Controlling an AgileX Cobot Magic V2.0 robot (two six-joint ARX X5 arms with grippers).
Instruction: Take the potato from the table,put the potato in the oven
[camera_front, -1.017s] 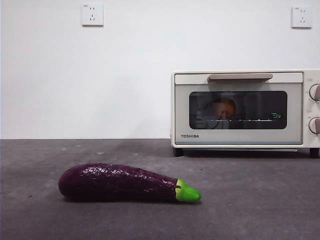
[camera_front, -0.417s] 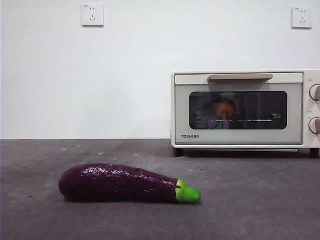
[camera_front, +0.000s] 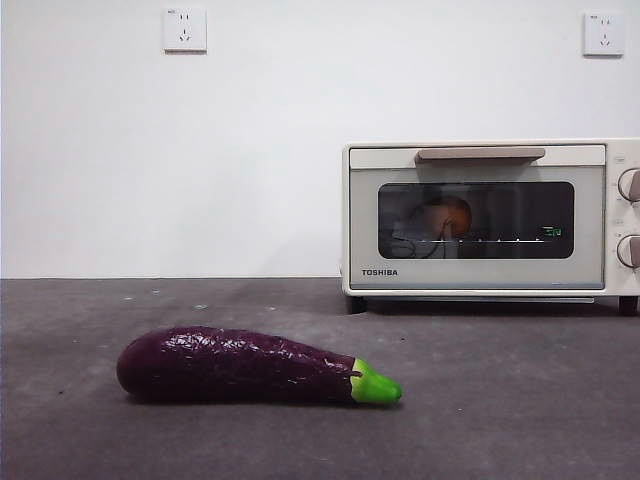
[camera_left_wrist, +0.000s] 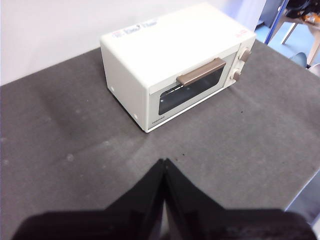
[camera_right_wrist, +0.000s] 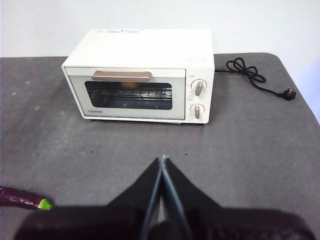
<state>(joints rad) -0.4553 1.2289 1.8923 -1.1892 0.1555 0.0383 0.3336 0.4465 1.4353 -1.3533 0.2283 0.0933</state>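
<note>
Lying at 7 o'clock on the table (camera_front: 520, 420): a purple eggplant (camera_front: 240, 366), green stem toward the oven. Standing at 3 o'clock, door shut: the cream oven (camera_front: 480, 215). Visible through its glass, on the wire rack: the orange-brown potato (camera_front: 446, 215). Held above the table, well apart from the oven: left gripper (camera_left_wrist: 164, 162), jaws pressed together on nothing. Likewise raised, closed and empty: right gripper (camera_right_wrist: 162, 160).

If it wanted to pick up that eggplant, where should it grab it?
Probably across the thick purple middle of the eggplant, coming straight down from above. It lies flat on the table, long side to the front camera, so the hand could close over its narrow width; the green stem end tapers and could slip.
</note>
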